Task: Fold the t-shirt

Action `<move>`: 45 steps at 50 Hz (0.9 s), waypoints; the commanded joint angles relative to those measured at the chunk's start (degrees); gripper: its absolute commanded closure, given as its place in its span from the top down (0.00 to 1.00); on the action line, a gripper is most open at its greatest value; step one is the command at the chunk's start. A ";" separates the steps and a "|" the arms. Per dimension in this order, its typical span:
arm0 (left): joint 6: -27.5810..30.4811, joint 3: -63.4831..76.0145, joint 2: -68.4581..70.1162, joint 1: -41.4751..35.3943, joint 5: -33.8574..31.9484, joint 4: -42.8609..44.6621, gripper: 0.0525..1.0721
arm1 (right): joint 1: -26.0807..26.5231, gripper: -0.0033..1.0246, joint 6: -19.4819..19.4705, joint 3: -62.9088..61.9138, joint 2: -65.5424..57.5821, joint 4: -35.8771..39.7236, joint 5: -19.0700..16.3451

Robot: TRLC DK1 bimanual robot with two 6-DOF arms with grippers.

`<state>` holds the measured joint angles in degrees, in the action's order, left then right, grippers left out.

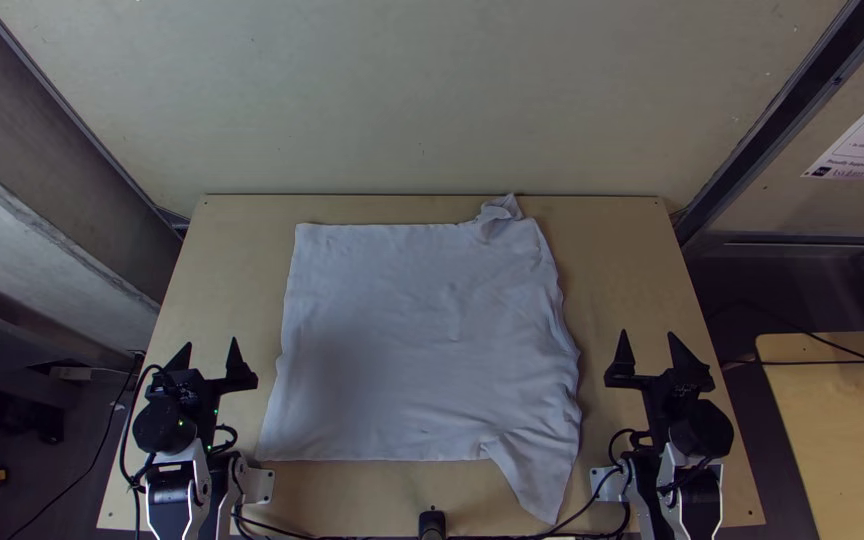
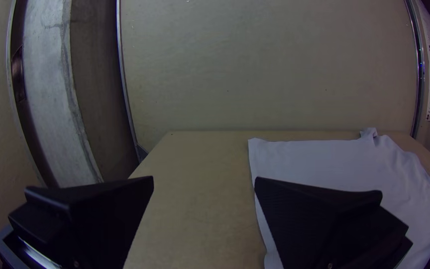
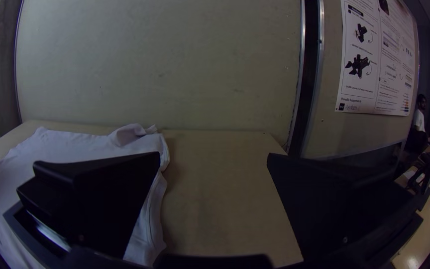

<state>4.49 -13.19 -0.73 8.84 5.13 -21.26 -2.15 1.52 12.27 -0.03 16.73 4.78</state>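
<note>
The white t-shirt (image 1: 412,340) lies spread on the table in the top view, its body wide, a bunched bit at the far right corner and a sleeve-like flap pointing toward the near edge at right. My left gripper (image 1: 211,352) stands open beside the shirt's left edge, touching nothing. My right gripper (image 1: 649,345) is open off the shirt's right side. In the left wrist view, the left gripper (image 2: 204,182) has bare table between its fingers, with the shirt (image 2: 314,162) beyond one of them. The right wrist view has the right gripper (image 3: 214,158) apart from the shirt (image 3: 80,145).
The wooden table (image 1: 227,260) shows bare strips left and right of the shirt. A pale wall (image 1: 422,100) rises behind its far edge. Cables (image 1: 292,532) run along the near edge, and a second table (image 1: 842,430) stands at the right.
</note>
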 commanded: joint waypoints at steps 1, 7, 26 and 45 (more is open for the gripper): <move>-0.80 0.27 0.82 -0.32 -0.64 0.60 0.96 | -0.31 0.96 -0.73 -0.23 0.30 -0.74 0.67; -0.80 0.27 0.82 -0.23 -0.64 0.60 0.96 | -0.31 0.96 -0.73 -0.23 0.21 -0.65 0.59; -0.80 0.18 0.82 -0.40 -0.73 0.07 0.96 | -2.33 0.96 1.91 -9.37 0.38 -10.75 0.32; -0.45 0.01 0.73 -0.23 -0.82 -0.80 0.96 | -1.89 0.96 1.12 -3.84 -0.67 -9.00 1.11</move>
<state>4.49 -13.17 -0.73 9.06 5.06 -22.15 -4.34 2.17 4.23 0.05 8.34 5.13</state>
